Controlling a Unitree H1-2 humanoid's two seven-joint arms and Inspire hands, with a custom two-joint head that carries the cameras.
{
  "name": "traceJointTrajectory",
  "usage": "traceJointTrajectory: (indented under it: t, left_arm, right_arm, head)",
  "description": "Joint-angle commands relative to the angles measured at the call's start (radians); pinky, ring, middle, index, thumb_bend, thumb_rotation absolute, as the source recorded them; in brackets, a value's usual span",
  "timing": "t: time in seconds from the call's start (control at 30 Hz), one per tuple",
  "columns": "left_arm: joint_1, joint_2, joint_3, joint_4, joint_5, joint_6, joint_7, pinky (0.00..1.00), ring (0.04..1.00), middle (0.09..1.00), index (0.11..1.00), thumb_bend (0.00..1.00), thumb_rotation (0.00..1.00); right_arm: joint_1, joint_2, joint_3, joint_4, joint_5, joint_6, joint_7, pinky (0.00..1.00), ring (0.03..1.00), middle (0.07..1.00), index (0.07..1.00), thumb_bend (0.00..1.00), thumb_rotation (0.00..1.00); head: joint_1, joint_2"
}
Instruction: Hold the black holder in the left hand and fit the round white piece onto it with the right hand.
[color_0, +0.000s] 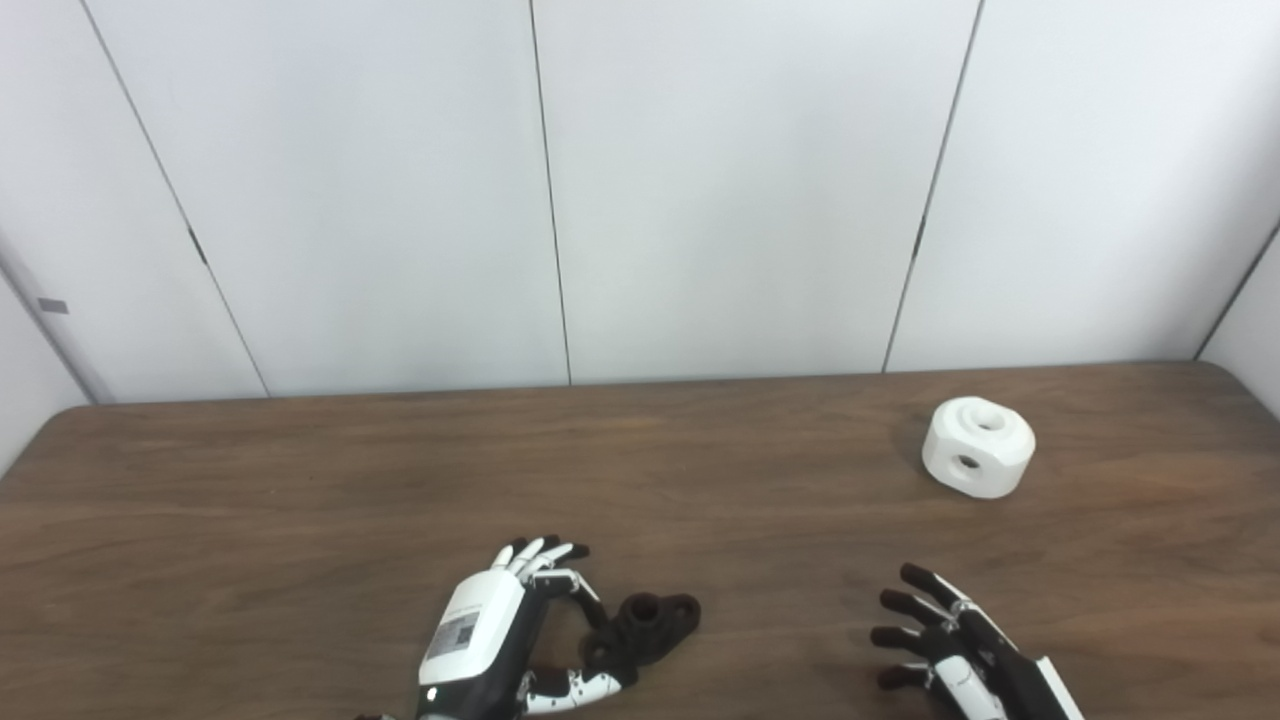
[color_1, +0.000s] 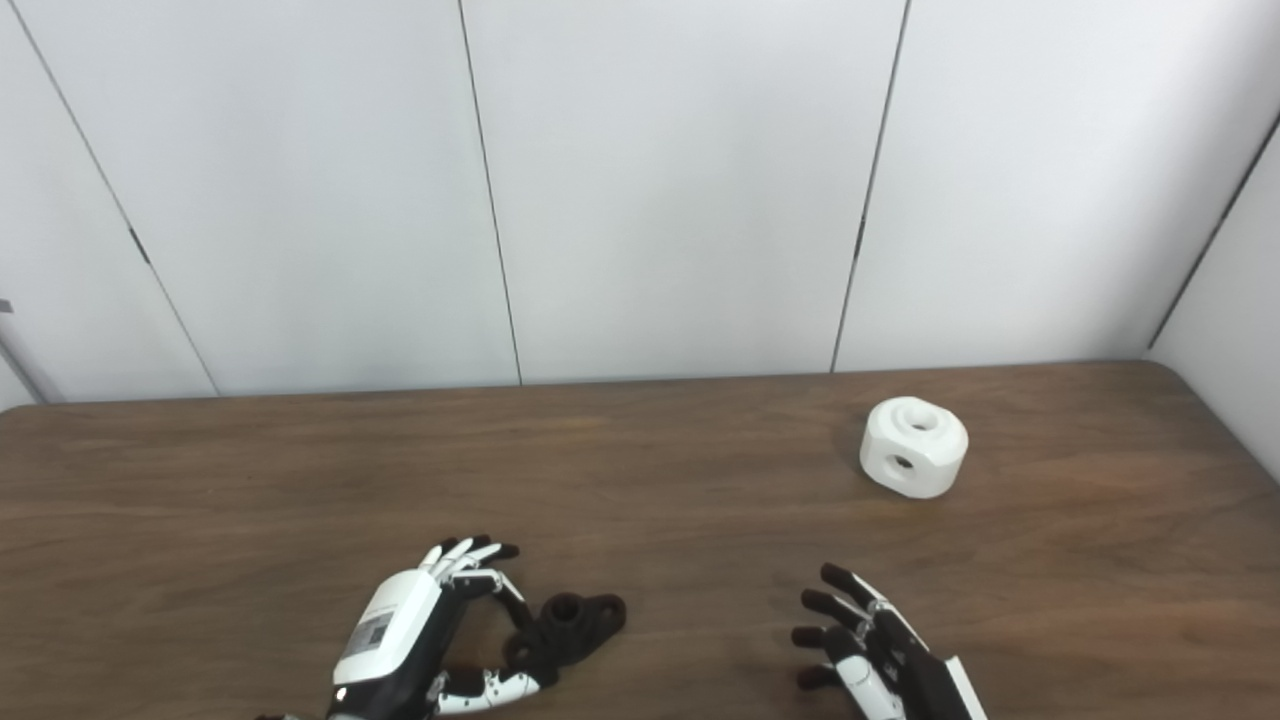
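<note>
**A:** Where did you have things at that point?

**B:** Your left hand was cupped around the black holder near the front edge of the table. Thumb sat under its near end, fingers curled beside it. The holder looked like it was resting on the wood, and I couldn't tell if you had a real grasp. Your right hand was released, fingers spread, holding nothing. The round white piece sat well apart from it, toward the far right.

**A:** Risks?

**B:** Two, as I judged it. The holder was small and lumpy, and you only had its near end. If you'd closed there, it could have pivoted or squirted out sideways. Then the white piece: rounded and smooth, with holes on the top and side. If you'd grabbed it off-centre it could have rolled away, or you'd have covered the bore you needed for the fit.
</note>
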Motion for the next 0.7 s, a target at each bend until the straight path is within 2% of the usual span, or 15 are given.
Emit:
traceJointTrajectory:
  t: [0.0,0.13,0.23,0.27,0.33,0.37,0.43,0.53,0.6,0.67]
  left_arm:
    - [-0.028,-0.004,0.008,0.002,0.006,-0.007,0.025,1.00,0.937,0.863,0.482,0.51,0.05]
    - [-0.032,-0.008,0.007,0.005,0.010,-0.005,0.029,1.00,0.942,0.867,0.482,0.51,0.05]
    - [-0.032,-0.010,0.007,0.009,0.011,-0.003,0.031,1.00,0.947,0.869,0.482,0.51,0.05]
    - [-0.031,-0.010,0.008,0.005,0.015,0.006,0.025,1.00,0.948,0.869,0.482,0.51,0.05]
    - [-0.032,-0.010,0.007,0.003,0.022,0.018,0.020,1.00,0.957,0.878,0.482,0.51,0.05]
    - [-0.031,-0.008,0.007,0.002,0.021,0.018,0.020,1.00,0.958,0.879,0.482,0.51,0.05]
    - [-0.030,-0.005,0.010,0.007,0.018,0.012,0.027,1.00,0.955,0.881,0.482,0.51,0.05]
    - [-0.032,0.004,0.012,0.035,0.014,-0.019,0.056,1.00,0.944,0.878,0.482,0.51,0.05]
    - [-0.033,0.011,0.014,0.043,0.006,-0.021,0.052,1.00,0.947,0.880,0.482,0.51,0.05]
    - [-0.034,0.015,0.017,0.043,-0.005,-0.014,0.037,1.00,0.953,0.885,0.483,0.51,0.05]
  right_arm:
    - [0.012,0.046,-0.010,-0.043,0.008,-0.020,-0.001,0.53,0.700,0.790,0.834,0.59,0.66]
    - [0.007,0.055,-0.023,-0.059,0.028,-0.020,-0.008,0.52,0.701,0.787,0.811,0.60,0.63]
    - [0.009,0.032,-0.032,-0.090,0.014,-0.016,-0.003,0.50,0.673,0.787,0.812,0.57,0.62]
    - [0.007,0.008,-0.043,-0.115,0.005,0.004,0.001,0.50,0.668,0.787,0.812,0.57,0.62]
    - [0.001,-0.022,-0.063,-0.149,-0.014,0.037,0.004,0.48,0.651,0.764,0.785,0.62,0.59]
    - [-0.008,-0.043,-0.089,-0.165,-0.047,0.035,-0.003,0.47,0.647,0.759,0.779,0.63,0.59]
    - [-0.031,-0.071,-0.147,-0.176,-0.101,0.012,-0.020,0.44,0.599,0.686,0.707,0.66,0.60]
    - [-0.085,-0.078,-0.252,-0.175,-0.161,0.003,-0.076,0.42,0.574,0.651,0.678,0.64,0.57]
    - [-0.128,-0.089,-0.316,-0.166,-0.223,0.023,-0.121,0.41,0.571,0.647,0.674,0.64,0.55]
    - [-0.157,-0.100,-0.358,-0.161,-0.268,0.054,-0.143,0.45,0.599,0.663,0.681,0.68,0.54]
  head:
    - [-0.001,0.001]
    - [-0.004,-0.003]
    - [-0.029,-0.023]
    - [-0.045,-0.033]
    - [-0.070,-0.047]
    - [-0.096,-0.061]
    - [-0.125,-0.076]
    - [-0.169,-0.103]
    - [-0.200,-0.118]
    - [-0.224,-0.133]
